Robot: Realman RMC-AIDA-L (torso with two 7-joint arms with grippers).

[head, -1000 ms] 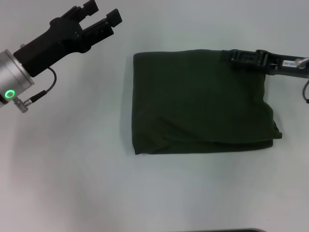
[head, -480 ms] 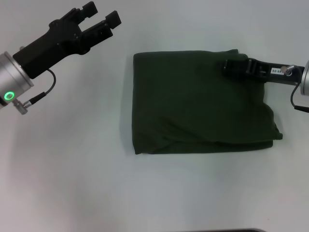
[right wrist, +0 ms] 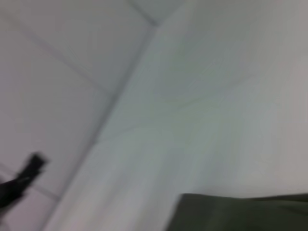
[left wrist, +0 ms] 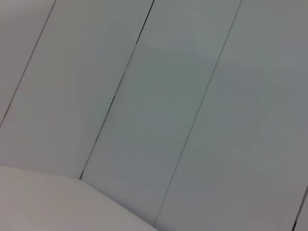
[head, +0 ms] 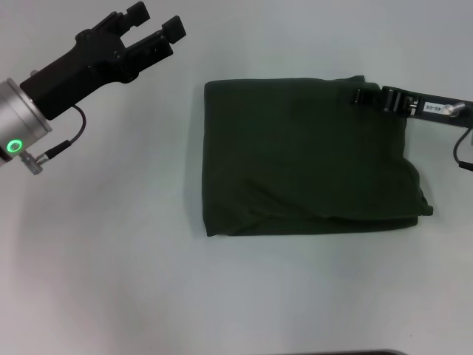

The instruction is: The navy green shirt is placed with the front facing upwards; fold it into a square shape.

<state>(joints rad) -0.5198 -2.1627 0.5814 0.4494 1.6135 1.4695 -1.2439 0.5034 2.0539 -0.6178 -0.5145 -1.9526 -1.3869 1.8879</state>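
Dark olive-green cotton shirt (head: 307,159) lay folded square; right gripper (head: 360,96) over its far right corner, finger state unclear; left gripper (head: 157,22), fingers apart, well left of shirt.

Left end effector (head: 157,24) raised, fingers apart.

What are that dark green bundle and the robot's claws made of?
The navy green shirt looks like soft matte knit cloth, probably cotton: it creases and sags. The left gripper and right gripper look like hard matte black plastic or metal; which is unclear.

One navy green shirt (head: 307,159), folded, lies on one counter (head: 111,259). Two pincers show: the left pincer (head: 157,24) and the right pincer (head: 360,96).
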